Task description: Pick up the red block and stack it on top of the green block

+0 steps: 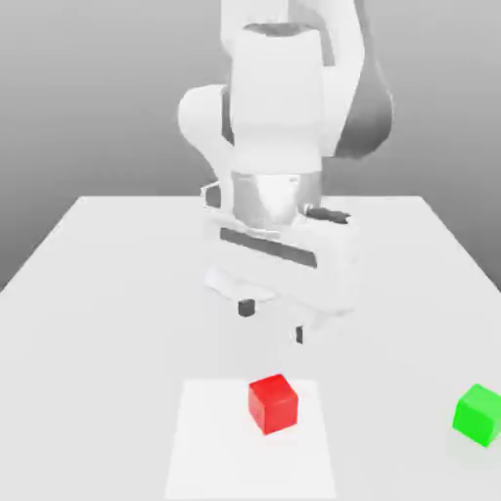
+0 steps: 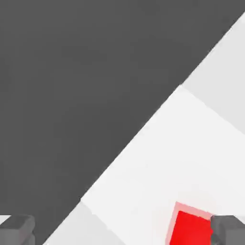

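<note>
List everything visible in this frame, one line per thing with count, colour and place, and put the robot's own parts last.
red block: one, bright red, resting on the lighter square patch near the table's front edge, in front of the gripper.
green block: one, bright green, on the table at the exterior view's right, well apart from the red block.
square patch: one, lighter white, on the table's front middle, under the red block.
table: one, pale grey-white, spanning the scene.
arm: one, white, rising behind the table's middle.
gripper: one, white body with dark fingertips, open, above the table just behind the red block, holding nothing.
</note>
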You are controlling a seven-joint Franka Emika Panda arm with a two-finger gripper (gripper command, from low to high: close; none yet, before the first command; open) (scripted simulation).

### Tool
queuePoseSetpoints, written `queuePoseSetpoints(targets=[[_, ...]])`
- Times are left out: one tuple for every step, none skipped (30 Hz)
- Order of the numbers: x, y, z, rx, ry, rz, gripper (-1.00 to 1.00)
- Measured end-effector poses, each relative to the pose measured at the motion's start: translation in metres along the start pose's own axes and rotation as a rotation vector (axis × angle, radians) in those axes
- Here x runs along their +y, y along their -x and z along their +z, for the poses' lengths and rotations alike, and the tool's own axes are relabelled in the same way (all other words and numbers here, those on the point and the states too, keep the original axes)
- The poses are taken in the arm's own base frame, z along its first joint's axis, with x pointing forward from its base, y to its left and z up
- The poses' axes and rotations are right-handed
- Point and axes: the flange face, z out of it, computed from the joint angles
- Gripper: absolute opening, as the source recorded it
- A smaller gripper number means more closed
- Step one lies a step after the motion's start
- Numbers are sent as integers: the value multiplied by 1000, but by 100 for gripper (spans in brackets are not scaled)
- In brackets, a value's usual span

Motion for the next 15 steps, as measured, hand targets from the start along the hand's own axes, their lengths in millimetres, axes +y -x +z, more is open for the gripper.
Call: queuePoseSetpoints(targets=[[9, -1, 15, 6, 28, 41, 0], [19, -2, 30, 14, 56, 81, 0], [29, -4, 44, 22, 84, 122, 0], [35, -4, 56, 27, 98, 142, 0], [38, -4, 67, 29, 106, 153, 0], [39, -6, 77, 31, 109, 161, 0], [41, -5, 86, 31, 110, 163, 0], [42, -5, 96, 31, 111, 164, 0], [44, -6, 106, 31, 112, 164, 0], [46, -6, 115, 31, 112, 164, 0], [47, -6, 122, 31, 112, 164, -100], [47, -6, 122, 31, 112, 164, -100], [47, -6, 122, 31, 112, 164, -100], [47, -6, 122, 31, 111, 164, -100], [47, -6, 122, 30, 110, 164, -100]])
